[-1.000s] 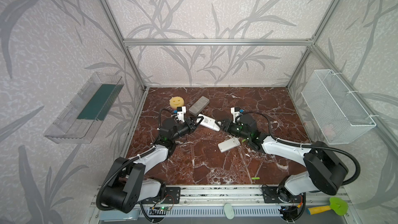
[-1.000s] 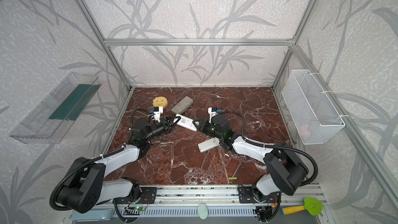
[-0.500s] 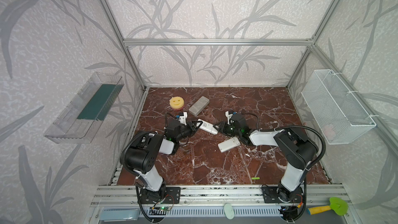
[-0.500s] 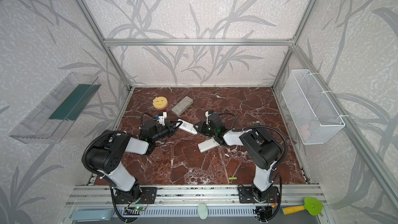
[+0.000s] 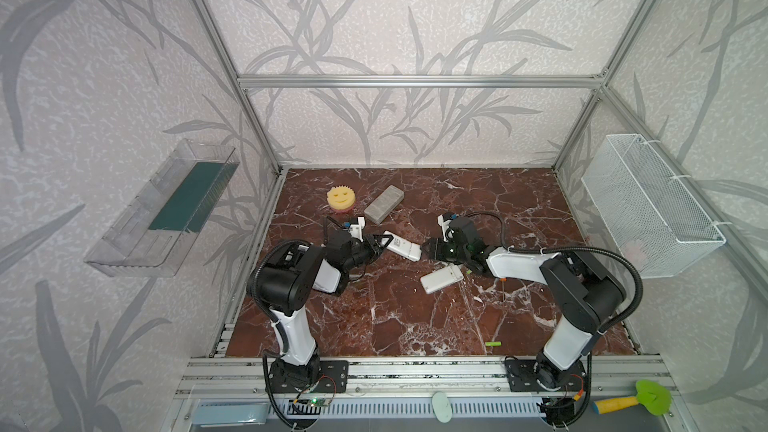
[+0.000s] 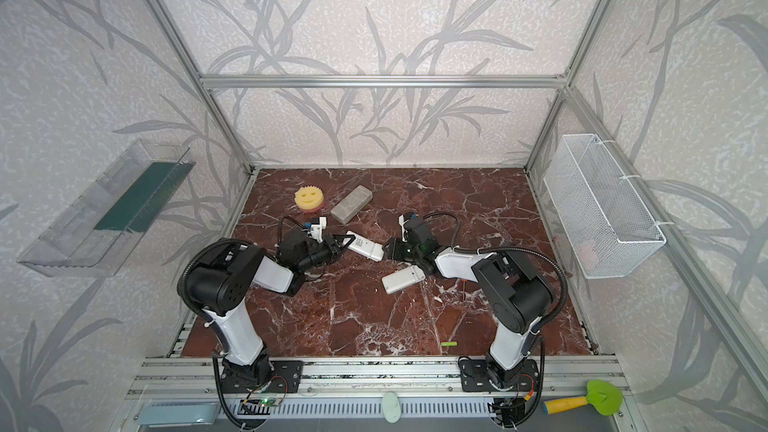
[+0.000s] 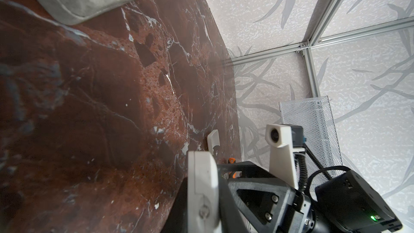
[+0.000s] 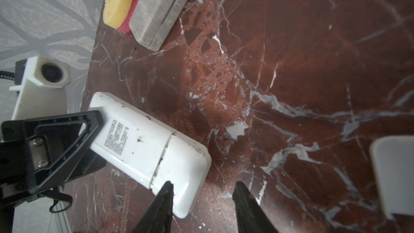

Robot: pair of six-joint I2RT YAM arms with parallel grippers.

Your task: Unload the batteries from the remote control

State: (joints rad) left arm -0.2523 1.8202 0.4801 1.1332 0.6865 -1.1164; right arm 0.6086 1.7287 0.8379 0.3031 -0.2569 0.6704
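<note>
1. In both top views the left gripper [image 5: 383, 241] clamps a white remote's [image 5: 402, 246] left end; one battery [image 5: 493, 344] lies well apart at the near edge of the marble table [image 5: 374, 317].
2. The right wrist view shows the right gripper [image 8: 202, 189] with jaws apart, one fingertip [image 8: 164, 198] at the remote's seamed right end.
3. The left wrist view catches that remote edge-on.

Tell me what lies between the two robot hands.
The white remote control: the left hand grips one end, the right hand is open at the other. Both top views show it.
</note>
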